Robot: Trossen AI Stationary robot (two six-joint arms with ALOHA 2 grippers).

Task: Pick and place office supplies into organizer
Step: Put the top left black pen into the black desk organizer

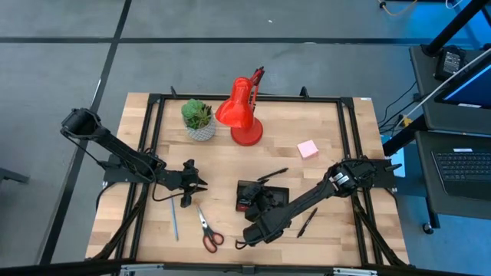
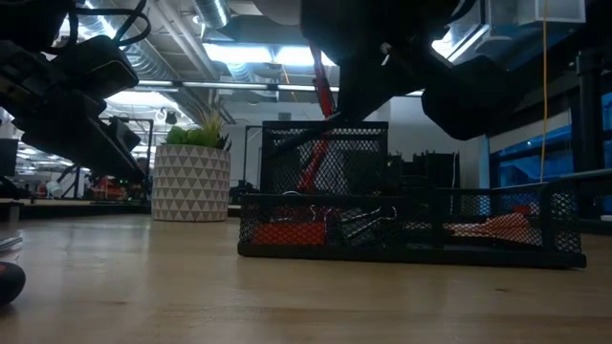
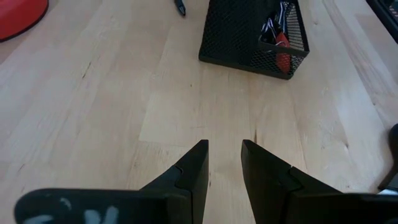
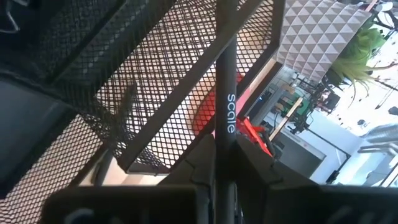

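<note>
Right claw (image 4: 225,163) clamped on a black pen (image 4: 225,74), right at the mesh organizer (image 1: 257,196) in the middle of the surface (image 1: 322,172). Left claw (image 3: 224,163) a little apart, empty, near scissors (image 1: 207,230) and blue pen (image 1: 174,220).

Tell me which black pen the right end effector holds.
The pen printed "scale", clamped in the right end effector against the mesh organizer. The other black pen lies loose on the table, right of the organizer.

red desk lamp (image 1: 244,115) | potted plant (image 1: 199,119) just beside | wooden table (image 1: 322,130)
</note>
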